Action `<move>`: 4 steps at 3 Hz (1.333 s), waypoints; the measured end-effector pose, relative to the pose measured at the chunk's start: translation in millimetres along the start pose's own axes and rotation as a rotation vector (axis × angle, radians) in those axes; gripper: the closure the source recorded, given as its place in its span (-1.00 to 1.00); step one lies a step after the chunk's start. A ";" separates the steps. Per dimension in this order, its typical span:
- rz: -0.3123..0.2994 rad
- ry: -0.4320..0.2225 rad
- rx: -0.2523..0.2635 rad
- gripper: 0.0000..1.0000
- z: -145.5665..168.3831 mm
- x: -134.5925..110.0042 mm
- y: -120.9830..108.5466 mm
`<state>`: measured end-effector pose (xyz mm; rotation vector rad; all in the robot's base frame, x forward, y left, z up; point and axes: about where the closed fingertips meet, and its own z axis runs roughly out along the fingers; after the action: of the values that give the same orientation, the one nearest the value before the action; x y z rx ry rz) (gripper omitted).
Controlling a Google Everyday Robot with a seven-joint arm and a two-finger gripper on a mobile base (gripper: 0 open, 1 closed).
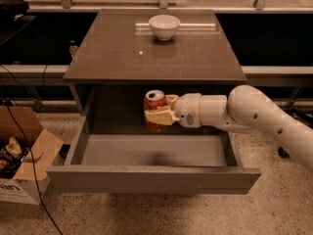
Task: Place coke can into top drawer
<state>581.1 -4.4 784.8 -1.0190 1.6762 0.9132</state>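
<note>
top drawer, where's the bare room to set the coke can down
The top drawer floor is bare from left wall to right wall. The gripper, clamped on the coke can, hangs over its back middle, the one crowded spot. On the cabinet top, only the white bowl sits at the back centre.

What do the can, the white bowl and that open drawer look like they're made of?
The coke can, held by the gripper over the top drawer, looks like painted metal with a silver top. The bowl seems glazed ceramic: glossy white. The drawer looks matte grey, metal or laminate.
</note>
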 end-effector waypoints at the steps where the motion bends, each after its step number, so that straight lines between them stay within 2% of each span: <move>1: -0.012 -0.041 -0.013 1.00 5.7 26.2 -15.5; 2: -0.009 -0.046 -0.018 1.00 8.1 32.5 -17.3; 3: -0.044 0.027 -0.031 1.00 15.3 46.9 -14.9; 4: -0.061 0.066 -0.044 1.00 20.6 62.1 -12.7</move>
<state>586.3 -4.2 718.4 -1.1351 1.6762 0.8889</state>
